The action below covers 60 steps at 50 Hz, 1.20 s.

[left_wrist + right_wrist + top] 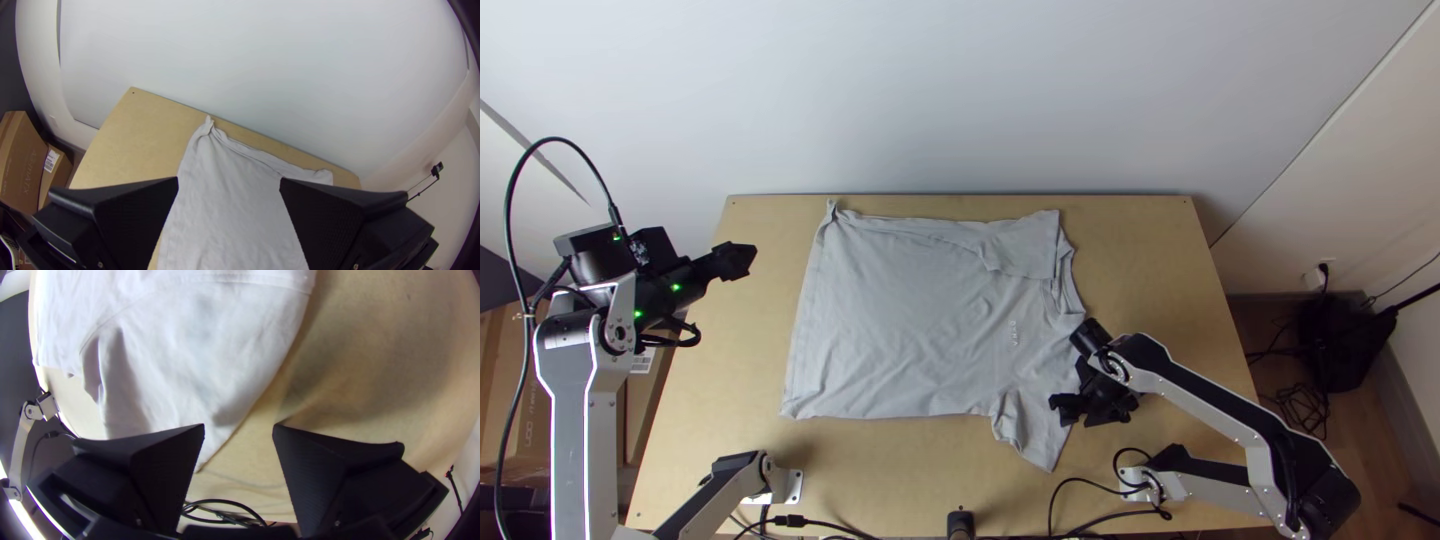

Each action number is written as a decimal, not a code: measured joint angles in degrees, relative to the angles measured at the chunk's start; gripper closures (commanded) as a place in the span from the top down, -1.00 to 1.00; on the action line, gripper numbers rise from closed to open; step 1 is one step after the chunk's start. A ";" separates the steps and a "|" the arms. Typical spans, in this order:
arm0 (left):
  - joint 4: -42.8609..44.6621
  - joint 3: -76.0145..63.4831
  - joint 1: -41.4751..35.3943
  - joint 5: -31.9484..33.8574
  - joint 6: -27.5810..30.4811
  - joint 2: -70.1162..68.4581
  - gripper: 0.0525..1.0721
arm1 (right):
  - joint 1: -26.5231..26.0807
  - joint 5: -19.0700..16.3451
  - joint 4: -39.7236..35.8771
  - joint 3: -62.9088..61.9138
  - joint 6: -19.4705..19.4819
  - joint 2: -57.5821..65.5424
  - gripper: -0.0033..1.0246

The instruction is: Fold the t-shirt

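The t-shirt lies spread mid-tabletop, its far sleeve turned inward, likely to straighten that side. I have my right end effector wide beside the near sleeve, presumably to match it; my left end effector, also wide, is near the left edge.

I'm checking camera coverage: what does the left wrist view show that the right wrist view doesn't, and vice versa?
Left wrist view: cardboard boxes beside the table, the shirt's puckered corner near the far edge, and the left gripper, fingers apart.
Right wrist view: a sleeve spread on the wood, a looped black cable, and the right gripper, fingers apart.
Both: parts of shirt and tabletop.
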 measured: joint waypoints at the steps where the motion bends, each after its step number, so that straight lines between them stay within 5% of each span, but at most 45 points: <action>1: -0.02 -0.07 0.09 -0.02 0.09 0.00 0.92 | 0.46 0.02 0.42 0.00 0.20 0.02 -0.22; 12: -9.44 -1.53 0.33 0.00 8.17 0.02 0.92 | 3.91 0.02 2.93 0.17 1.25 1.07 -0.33; 17: -13.68 -3.74 0.33 -0.85 15.32 0.04 0.92 | 4.22 0.04 3.17 0.35 1.25 1.40 -0.80; 20: -15.04 -5.55 0.33 -2.27 18.93 0.04 0.92 | 4.57 0.83 3.37 0.37 1.25 1.40 -0.93; 37: -24.57 -17.33 -0.96 -10.91 36.09 0.46 0.92 | 4.94 2.62 6.97 -0.02 1.18 -1.86 -0.94; 60: -23.78 -32.35 -14.99 -21.16 37.44 2.80 0.92 | 4.37 2.64 4.07 1.97 1.20 -9.29 -0.94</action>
